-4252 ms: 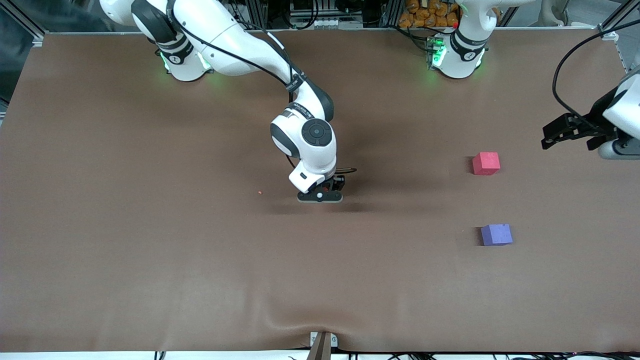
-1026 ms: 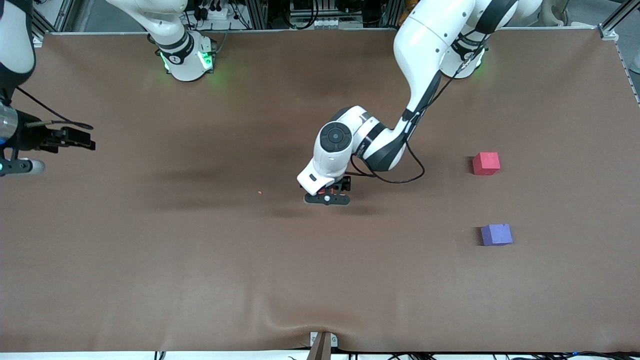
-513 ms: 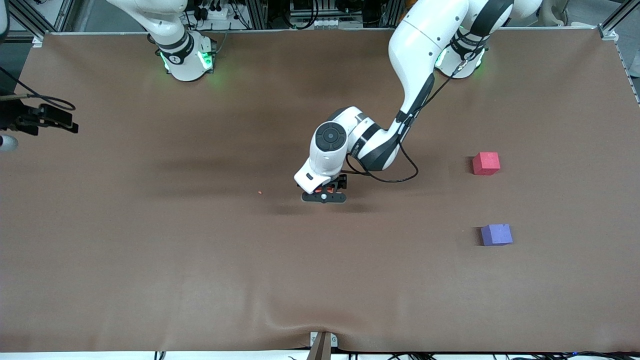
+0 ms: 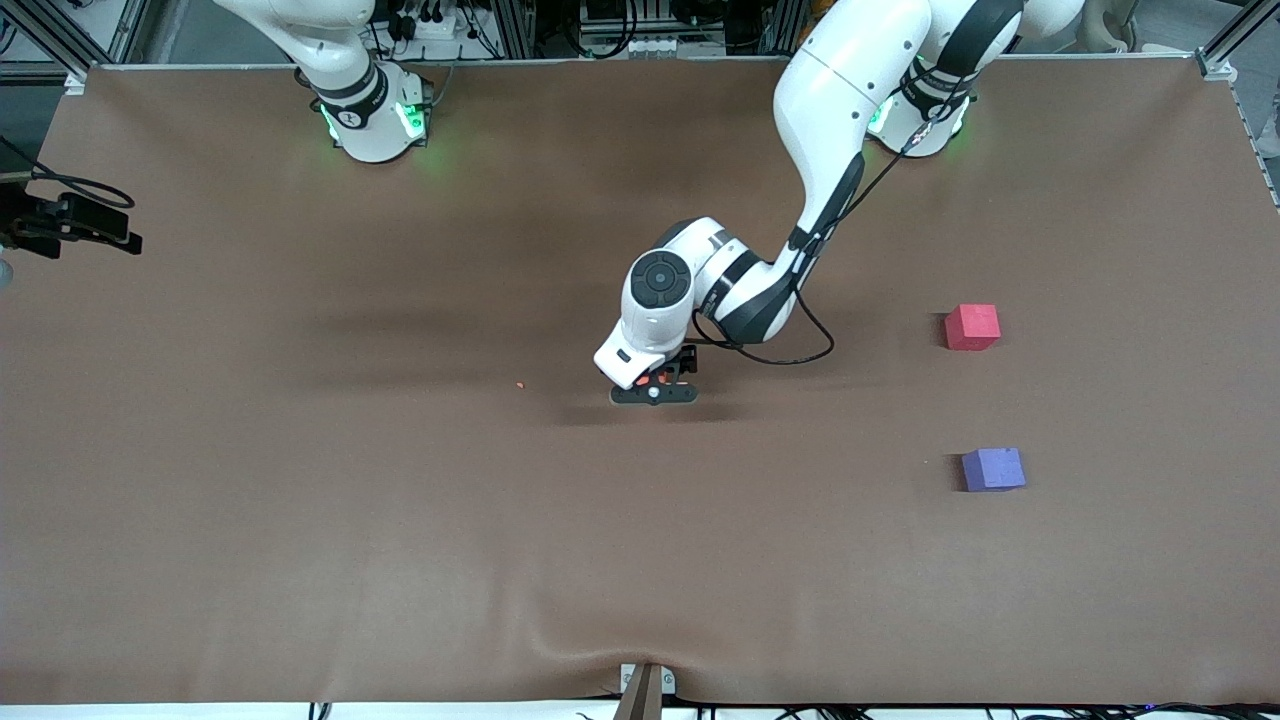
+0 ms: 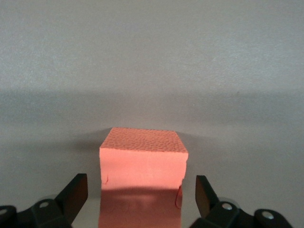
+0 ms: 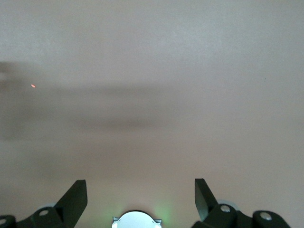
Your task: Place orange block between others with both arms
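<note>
The orange block (image 5: 142,161) rests on the brown mat in the middle of the table, mostly hidden under the left hand in the front view, where only a sliver of the orange block (image 4: 664,378) shows. My left gripper (image 4: 655,388) is down around it and open. In the left wrist view the left gripper (image 5: 140,186) straddles the block with a gap at each finger. The pinkish-red cube (image 4: 972,326) and the purple-blue cube (image 4: 993,469) lie toward the left arm's end, the purple one nearer the camera. My right gripper (image 4: 100,228) hangs open and empty over the mat's edge at the right arm's end; the right wrist view shows the right gripper (image 6: 140,187) over bare mat.
A tiny orange crumb (image 4: 519,384) lies on the mat beside the left hand, toward the right arm's end. The mat (image 4: 600,560) has a wrinkle near its front edge, by a small bracket (image 4: 641,686). Both green-lit bases stand along the back edge.
The right gripper has drawn back toward the edge of the table at its own end. The left hand has come down to the middle of the table and is open around the orange block.
</note>
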